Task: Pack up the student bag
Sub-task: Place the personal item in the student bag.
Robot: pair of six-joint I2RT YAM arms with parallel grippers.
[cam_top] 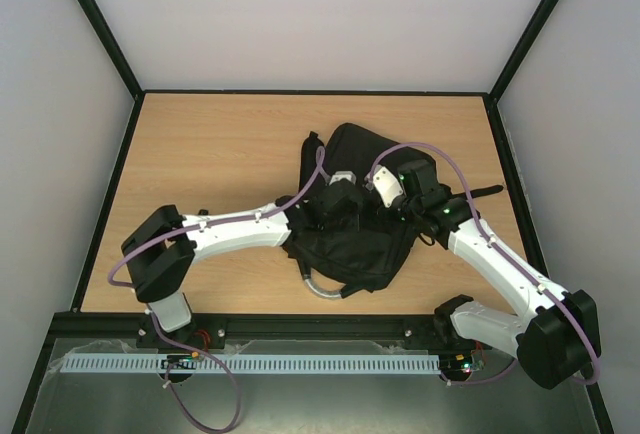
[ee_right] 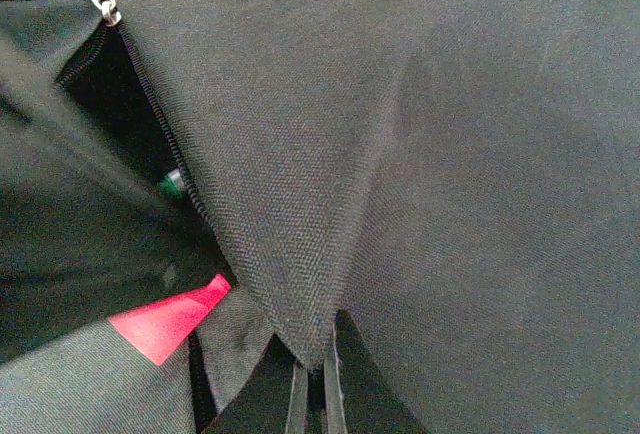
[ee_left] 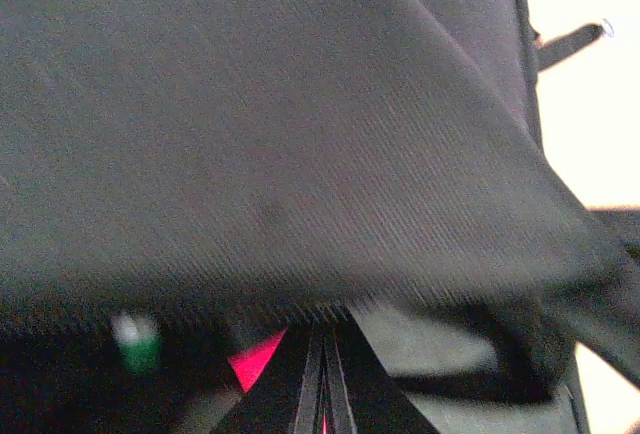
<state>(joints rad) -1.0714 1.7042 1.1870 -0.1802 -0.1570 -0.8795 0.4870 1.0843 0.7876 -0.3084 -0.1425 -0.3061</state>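
Backpack (cam_top: 365, 254) laid mid-table (cam_top: 200, 144), between both arms. Right claw (ee_right: 312, 394) shut, flap corner beside zipper (ee_right: 150, 104) pinched. Left claw (ee_left: 325, 394) shut under fabric edge; hold cannot be told. Opening best widened by gentle opposite pulls, with pink item (ee_right: 170, 319) inside not dragged out.

Soft, even light from above; one wrist view sharp, the other smeared.

The top view is bright and evenly lit: the pale walls (cam_top: 320, 14) are nearly washed out, shadows on the table (cam_top: 210, 144) are faint, and the student bag (cam_top: 365, 244) reads as an almost featureless black mass. The left wrist view is blurred throughout, with the weave smeared, the lower edge sunk in shadow and the background at right blown to white. The right wrist view is crisp, the weave distinct, with deep darkness inside the zip opening (ee_right: 110, 104).
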